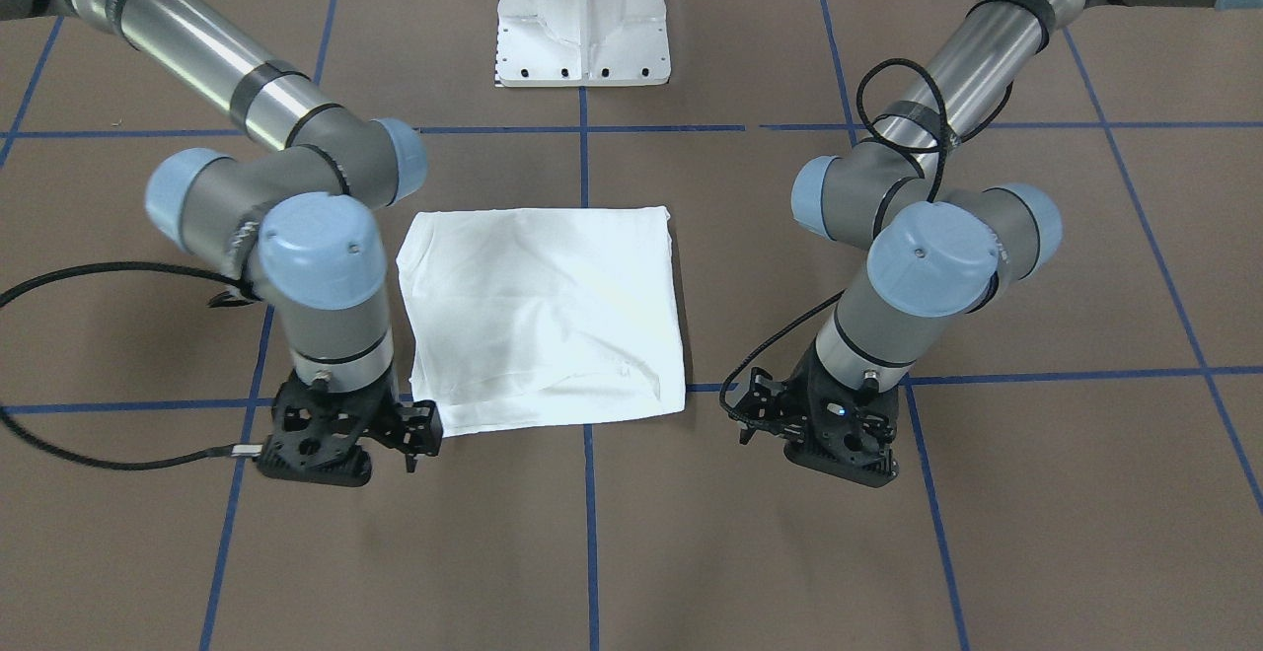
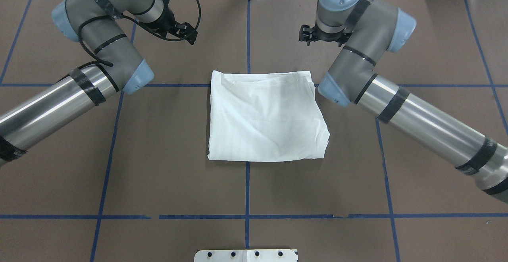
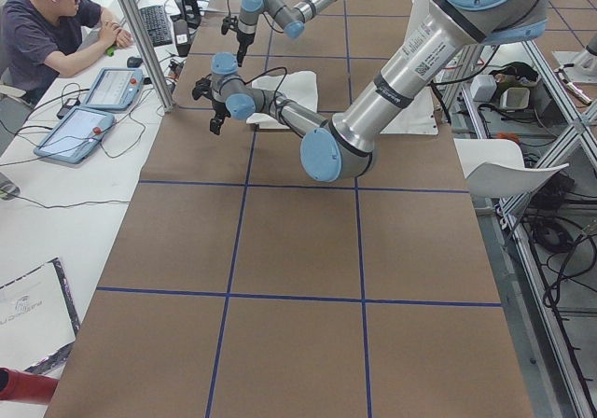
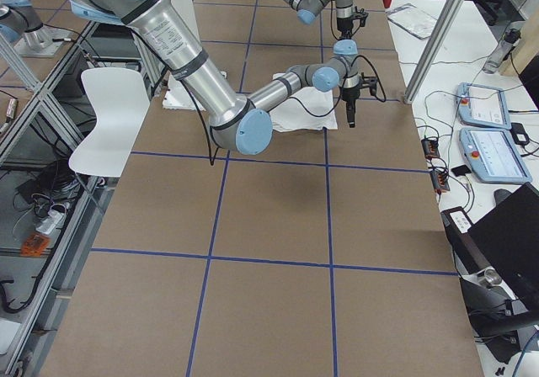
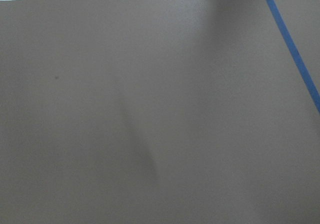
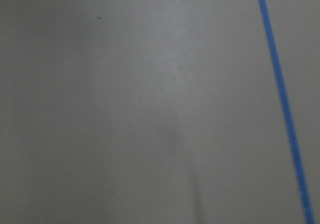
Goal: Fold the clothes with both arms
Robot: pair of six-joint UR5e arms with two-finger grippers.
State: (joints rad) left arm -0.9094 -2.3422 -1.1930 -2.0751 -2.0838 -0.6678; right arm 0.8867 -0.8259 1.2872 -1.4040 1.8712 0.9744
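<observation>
Shirt (image 1: pixel 543 316) lies folded square mid-counter (image 1: pixel 592 552). It is light, limp and its layers will slip, so pinch the stacked corners. Right gripper (image 1: pixel 409 434) sits beside one corner, left gripper (image 1: pixel 760 414) apart. Both look empty; opening can't be told.

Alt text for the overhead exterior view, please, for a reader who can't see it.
A white shirt, folded into a rough square, lies flat at the centre of a brown table gridded with blue tape. The left gripper and right gripper hang past its far edge, one on each side, neither touching it.
</observation>
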